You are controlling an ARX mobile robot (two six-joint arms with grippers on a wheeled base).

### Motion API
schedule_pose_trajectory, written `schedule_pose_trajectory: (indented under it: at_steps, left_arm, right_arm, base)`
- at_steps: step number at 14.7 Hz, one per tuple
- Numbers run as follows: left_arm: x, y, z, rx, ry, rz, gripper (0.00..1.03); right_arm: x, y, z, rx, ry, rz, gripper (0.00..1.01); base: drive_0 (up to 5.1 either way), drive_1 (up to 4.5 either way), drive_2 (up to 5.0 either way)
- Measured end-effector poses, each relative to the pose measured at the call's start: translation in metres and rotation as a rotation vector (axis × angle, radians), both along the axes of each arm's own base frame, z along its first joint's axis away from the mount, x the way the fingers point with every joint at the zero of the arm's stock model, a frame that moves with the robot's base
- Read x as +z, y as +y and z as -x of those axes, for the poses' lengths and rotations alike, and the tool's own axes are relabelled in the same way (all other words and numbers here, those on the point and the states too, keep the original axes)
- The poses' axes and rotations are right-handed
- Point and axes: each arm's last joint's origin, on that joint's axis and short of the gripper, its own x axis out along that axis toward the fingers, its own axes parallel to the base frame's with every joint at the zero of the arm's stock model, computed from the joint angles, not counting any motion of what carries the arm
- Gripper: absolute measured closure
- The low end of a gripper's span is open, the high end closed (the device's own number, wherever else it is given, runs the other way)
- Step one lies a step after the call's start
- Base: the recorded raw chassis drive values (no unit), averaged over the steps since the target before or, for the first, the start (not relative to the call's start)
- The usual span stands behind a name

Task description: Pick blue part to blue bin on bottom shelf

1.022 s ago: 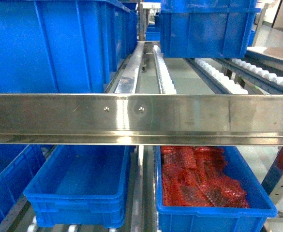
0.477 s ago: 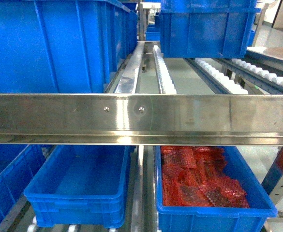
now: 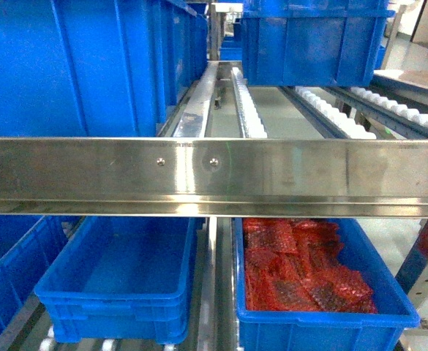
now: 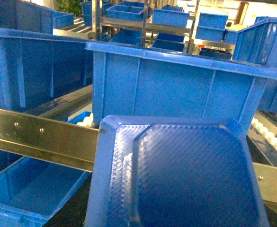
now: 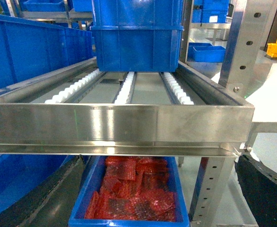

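Only the left wrist view shows the blue part, close beneath the camera above the steel lip. Below, the head view shows the empty blue bin beside a bin of red bags. The right gripper's fingers can be made out.

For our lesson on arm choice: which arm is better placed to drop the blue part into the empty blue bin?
Probably left: the blue part fills its wrist view, the empty blue bin below-left. The right wrist faces the red-filled bin.
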Motion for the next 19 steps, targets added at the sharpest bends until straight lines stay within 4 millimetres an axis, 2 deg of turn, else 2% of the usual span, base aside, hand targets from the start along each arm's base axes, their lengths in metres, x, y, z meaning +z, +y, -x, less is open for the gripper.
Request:
schedule_pose_trajectory:
  at_steps: [19]
  left_arm:
    - [-0.0002, 0.0, 0.0, -0.001, 0.002, -0.001, 0.6]
  right_arm:
    - [-0.0002, -0.0001, 0.0, -0.002, 0.002, 0.0, 0.03]
  base:
    - [0.0, 0.0, 0.0]
